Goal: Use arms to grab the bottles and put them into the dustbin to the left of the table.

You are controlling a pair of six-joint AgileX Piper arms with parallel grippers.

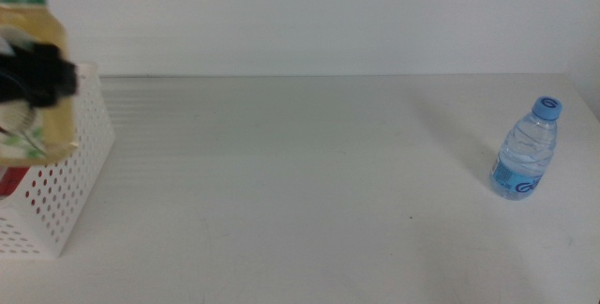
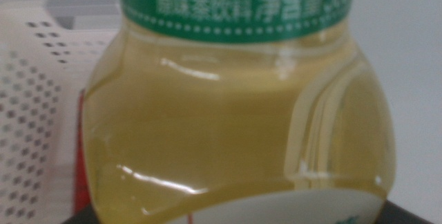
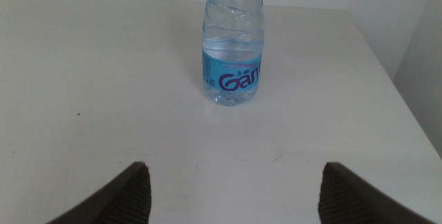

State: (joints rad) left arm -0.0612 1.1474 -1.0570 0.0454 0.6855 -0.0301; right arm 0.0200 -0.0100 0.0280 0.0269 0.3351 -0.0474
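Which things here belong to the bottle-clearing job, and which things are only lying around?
Part of the job:
- yellow-drink bottle, held by the left gripper over the dustbin
- red can inside the dustbin
- water bottle, upright on the table
- right gripper, open, facing the water bottle

Only lying around:
- nothing visible

Left gripper (image 1: 33, 77) was motion-blurred at the middle view's left edge, jaws not readable. The yellow-drink bottle (image 2: 235, 120) filled the left wrist view, cap and base cut off, label text soft. The dustbin (image 1: 66, 187) ran off the frame edge; something red (image 1: 9, 180) inside was mostly hidden. Water bottle (image 3: 233, 41) lost its cap at the right wrist picture's edge. Right gripper (image 3: 235, 189) showed only its tips.
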